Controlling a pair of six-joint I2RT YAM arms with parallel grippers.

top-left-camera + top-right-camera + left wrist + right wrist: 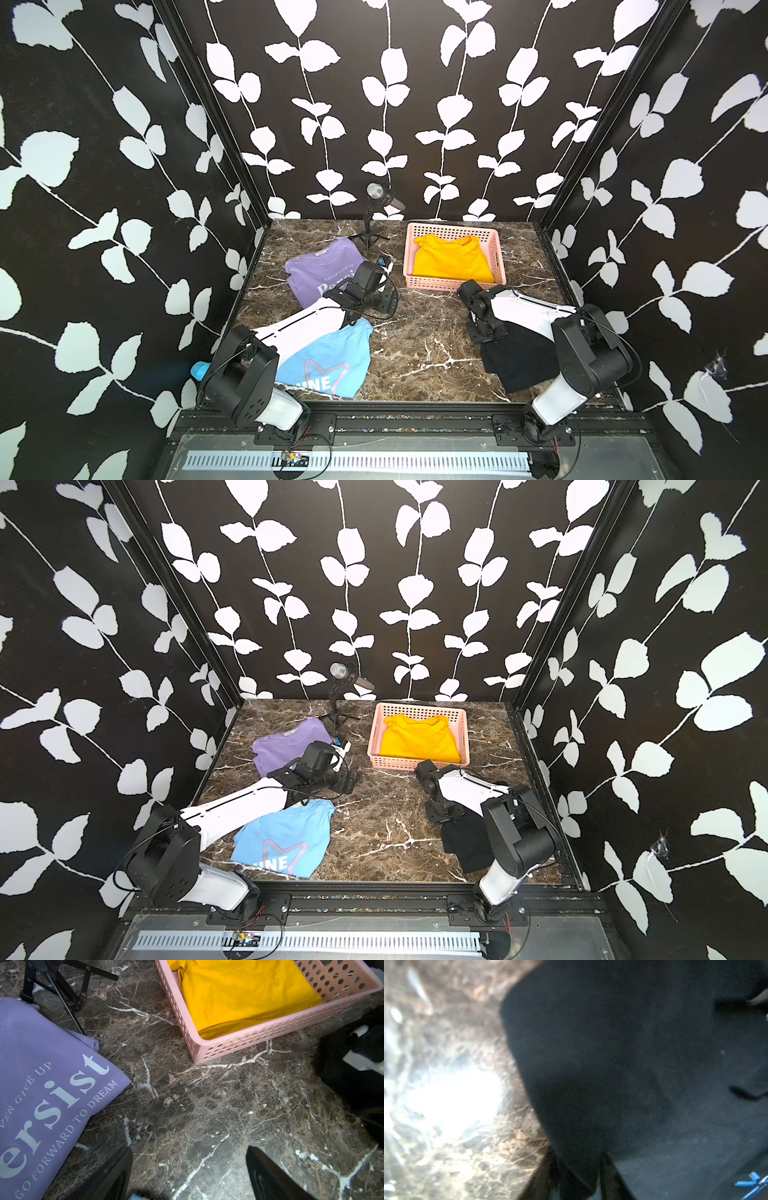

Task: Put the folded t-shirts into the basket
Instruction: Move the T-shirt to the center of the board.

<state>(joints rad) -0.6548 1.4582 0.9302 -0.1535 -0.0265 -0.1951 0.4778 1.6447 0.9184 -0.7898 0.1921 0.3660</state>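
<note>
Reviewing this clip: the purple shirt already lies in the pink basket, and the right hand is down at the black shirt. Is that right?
Not quite. The shirt in the pink basket is the yellow shirt; the purple shirt lies on the table, as both top views show. The right hand is indeed down at the black shirt.

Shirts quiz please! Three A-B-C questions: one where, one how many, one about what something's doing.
1. Where is the yellow shirt? A floor B basket C chair
2. How many shirts lie outside the basket? A one B three C five
3. The left end effector is: A wide open B squeezed shut C gripping the basket
Answers: B, pink walls surround it; B, purple shirt, blue shirt, black shirt sit on the table; A, nothing fills its wide gap.
</note>
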